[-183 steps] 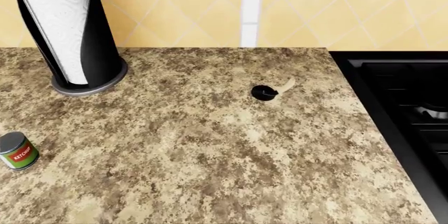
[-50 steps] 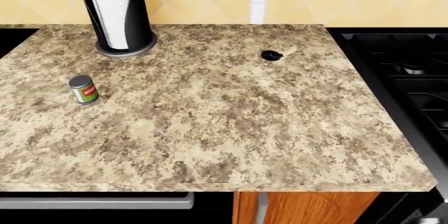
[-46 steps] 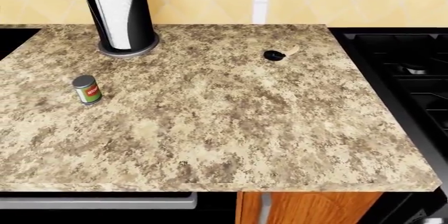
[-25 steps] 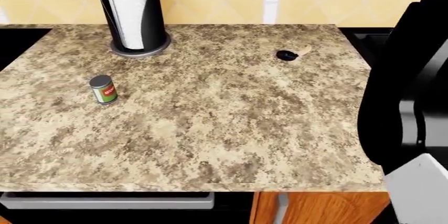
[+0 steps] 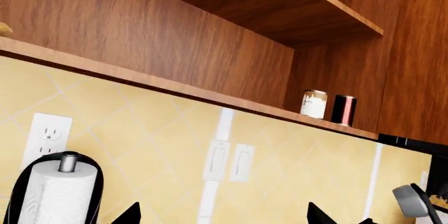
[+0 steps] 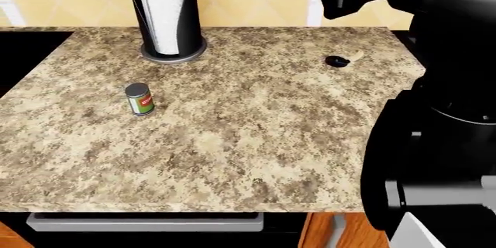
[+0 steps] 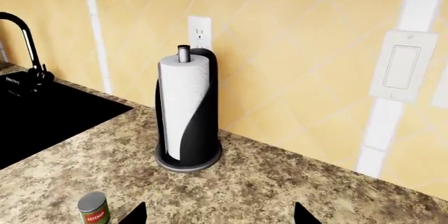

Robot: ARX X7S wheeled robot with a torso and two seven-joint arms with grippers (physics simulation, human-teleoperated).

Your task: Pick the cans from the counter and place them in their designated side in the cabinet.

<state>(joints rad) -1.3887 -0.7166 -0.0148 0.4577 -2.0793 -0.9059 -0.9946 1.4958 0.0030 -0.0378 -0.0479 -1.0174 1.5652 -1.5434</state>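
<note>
- Since the picture from half a second ago, the head view has slid, so the green can (image 6: 139, 98) now sits further toward 3 o'clock in it, and the big black right arm (image 6: 434, 143) fills more of the 3 o'clock side.
- Now a dark arm part also shows up at 1 o'clock in the head view.
- The green can stands up on the counter (image 6: 232, 143), with its grey lid on top, so its long way goes up and down.
- Its red label faces the robot.
- The can is at 9 o'clock from the middle of the counter, near the paper towel holder (image 6: 166, 13), which stands at 12 o'clock from it, against the yellow wall.
- A small black scoop (image 6: 338, 61) with a pale handle lies at 3 o'clock from the holder, well apart from the can.
- The right gripper (image 7: 218, 214) shows only two dark finger tips, spread wide apart, with nothing between them; the green can is just beside one tip in that view.
- The left gripper (image 5: 222, 216) also shows two dark tips held wide apart, holding nothing, and it looks up at the wall.
- High up, the white can (image 5: 313, 104) stands upright on the cabinet shelf (image 5: 210, 94), just beside a dark red can (image 5: 343, 110).
- A black sink (image 7: 42, 114) with a tap is past the 9 o'clock end of the counter.
</note>
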